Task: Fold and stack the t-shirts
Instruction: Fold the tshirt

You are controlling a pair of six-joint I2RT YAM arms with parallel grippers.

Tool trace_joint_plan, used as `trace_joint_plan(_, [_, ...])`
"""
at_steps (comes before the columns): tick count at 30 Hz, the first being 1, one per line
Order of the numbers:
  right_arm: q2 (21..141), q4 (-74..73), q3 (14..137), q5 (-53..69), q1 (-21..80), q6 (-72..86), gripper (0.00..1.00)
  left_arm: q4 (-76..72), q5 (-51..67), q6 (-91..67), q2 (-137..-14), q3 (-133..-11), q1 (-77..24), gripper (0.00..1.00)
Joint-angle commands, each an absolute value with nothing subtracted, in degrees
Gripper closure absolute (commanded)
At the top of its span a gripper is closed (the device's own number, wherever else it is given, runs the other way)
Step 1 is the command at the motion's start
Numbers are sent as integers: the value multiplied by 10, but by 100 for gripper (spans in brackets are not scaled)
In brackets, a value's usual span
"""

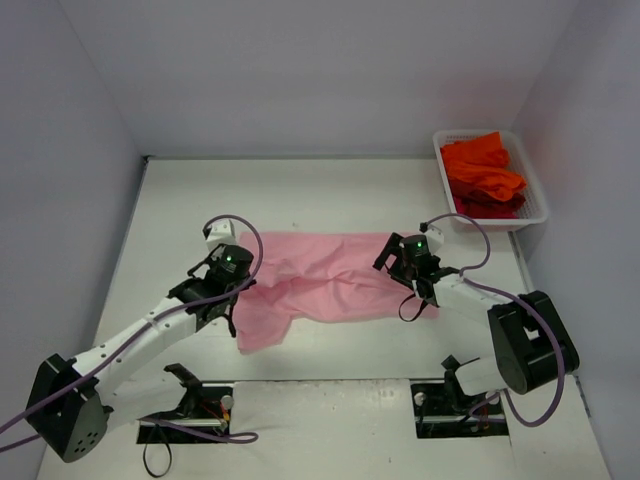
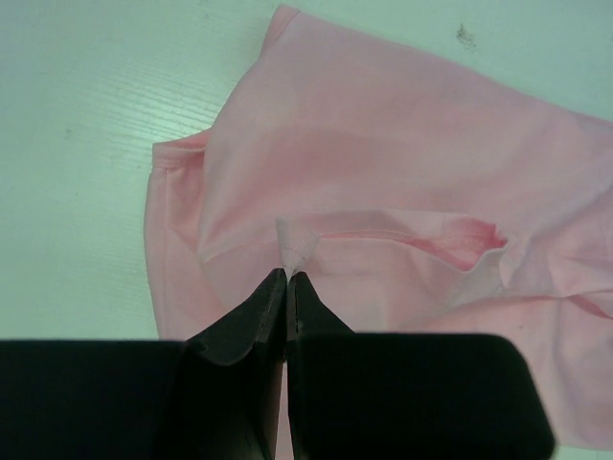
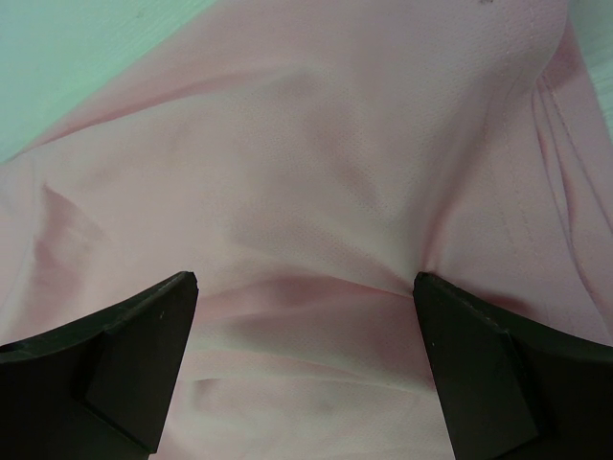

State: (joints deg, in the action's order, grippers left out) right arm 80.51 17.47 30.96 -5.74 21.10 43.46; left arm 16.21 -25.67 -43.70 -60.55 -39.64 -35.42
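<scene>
One light pink t-shirt (image 1: 330, 285); one white mesh basket (image 1: 497, 224). Several bright orange-red t-shirts (image 1: 485, 172), heaped, exact number indeterminate. Two grippers: left gripper (image 2: 287, 278), right gripper (image 3: 305, 287).

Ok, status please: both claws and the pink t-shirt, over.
Left claw shut on pink t-shirt edge. Right claw open above same shirt. Orange-red t-shirts in basket, out of the way.

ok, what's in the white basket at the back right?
Crumpled orange-red t-shirts fill the basket, heaped up to its rim. How many there are, and anything beneath the pile, is covered.
</scene>
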Motion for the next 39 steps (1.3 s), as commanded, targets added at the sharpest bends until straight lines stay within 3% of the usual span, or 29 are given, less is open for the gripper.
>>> trace_joint_plan(1, [787, 169, 313, -70, 214, 437, 7, 192, -272, -446, -586, -384, -364, 100])
trace_joint_plan(27, [786, 157, 324, -81, 224, 440, 7, 180, -268, -498, -577, -325, -417, 100])
trace_joint_plan(30, [787, 157, 326, -82, 225, 441, 7, 184, -276, -499, -577, -332, -417, 72])
trace_joint_plan(31, [787, 157, 326, -82, 225, 440, 7, 184, -277, -498, -576, -335, -417, 58])
trace_joint_plan(32, [787, 157, 326, -82, 225, 441, 7, 184, -279, -497, -576, -337, -417, 53])
trace_joint_plan(35, [783, 156, 326, -83, 225, 441, 7, 181, -283, -491, -577, -344, -417, 45])
trace_joint_plan(39, [778, 152, 324, -88, 225, 439, 7, 177, -284, -481, -587, -352, -417, 45])
